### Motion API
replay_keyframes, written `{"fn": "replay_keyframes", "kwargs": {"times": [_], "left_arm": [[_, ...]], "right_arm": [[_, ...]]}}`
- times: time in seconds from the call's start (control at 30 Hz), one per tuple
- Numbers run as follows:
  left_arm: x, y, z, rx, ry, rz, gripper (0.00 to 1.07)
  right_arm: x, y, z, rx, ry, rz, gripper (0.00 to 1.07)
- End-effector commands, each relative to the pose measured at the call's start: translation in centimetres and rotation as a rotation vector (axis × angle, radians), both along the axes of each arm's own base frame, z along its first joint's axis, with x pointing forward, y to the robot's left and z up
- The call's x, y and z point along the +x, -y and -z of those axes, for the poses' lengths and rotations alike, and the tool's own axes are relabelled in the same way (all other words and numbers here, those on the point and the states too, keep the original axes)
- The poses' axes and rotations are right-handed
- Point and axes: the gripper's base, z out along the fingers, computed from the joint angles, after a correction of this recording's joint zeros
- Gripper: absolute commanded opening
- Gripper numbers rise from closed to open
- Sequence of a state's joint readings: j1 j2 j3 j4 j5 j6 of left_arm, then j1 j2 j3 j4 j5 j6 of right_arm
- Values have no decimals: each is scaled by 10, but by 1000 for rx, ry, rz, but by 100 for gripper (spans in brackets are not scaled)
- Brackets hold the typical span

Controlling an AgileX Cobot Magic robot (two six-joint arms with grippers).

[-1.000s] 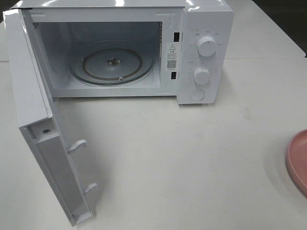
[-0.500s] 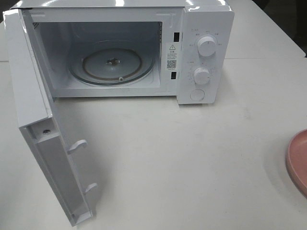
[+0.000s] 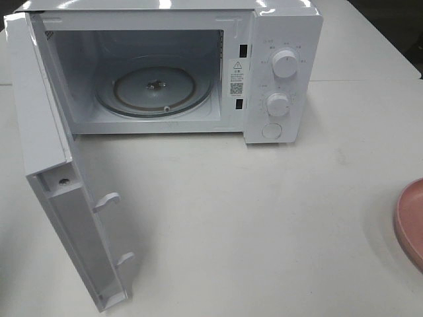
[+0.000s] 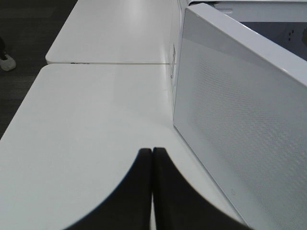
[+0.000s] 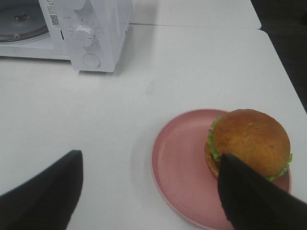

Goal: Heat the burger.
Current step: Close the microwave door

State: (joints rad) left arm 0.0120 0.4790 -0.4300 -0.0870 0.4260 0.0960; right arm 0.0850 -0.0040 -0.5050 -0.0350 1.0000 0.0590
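Microwave (image 3: 178,66) door (image 3: 63,218) stands wide open, glass turntable (image 3: 155,86) bare, so the opening step looks done and the step in hand is fetching the burger (image 5: 249,143). It sits on the pink plate (image 5: 177,167) on the white table (image 3: 264,218), well apart from the oven, off to its control-panel side; only the plate's edge shows in the high view. Right gripper (image 5: 148,191) hovers w/ jaws spread wide, holding nothing; one finger (image 5: 249,201) overlaps the bun's near edge in the wrist view, contact can't be told. Left gripper (image 4: 152,191) is fully closed, empty, just beside the door's outer face. Next move prob. calls for the right gripper to straddle the bun, close gently, lift, then carry it onto the turntable w/o clipping the door frame.
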Motion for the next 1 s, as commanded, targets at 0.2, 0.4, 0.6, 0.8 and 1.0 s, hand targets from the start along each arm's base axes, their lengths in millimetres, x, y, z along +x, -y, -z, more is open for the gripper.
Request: {"fn": "replay_keyframes", "kwargs": {"times": [0.2, 0.4, 0.6, 0.8, 1.0], "left_arm": [[18, -4, 30, -12, 178, -45, 0], [25, -6, 48, -9, 262, -74, 0], [36, 1, 58, 50, 222, 8, 0], [53, 19, 72, 52, 171, 136, 0], [63, 34, 82, 46, 167, 222, 0]], "right_arm": [[-4, 0, 1, -1, 27, 0, 75], [-4, 0, 1, -1, 27, 0, 75], [-4, 0, 1, -1, 27, 0, 75], [-4, 0, 1, -1, 27, 0, 75], [-4, 0, 1, -1, 27, 0, 75]]}}
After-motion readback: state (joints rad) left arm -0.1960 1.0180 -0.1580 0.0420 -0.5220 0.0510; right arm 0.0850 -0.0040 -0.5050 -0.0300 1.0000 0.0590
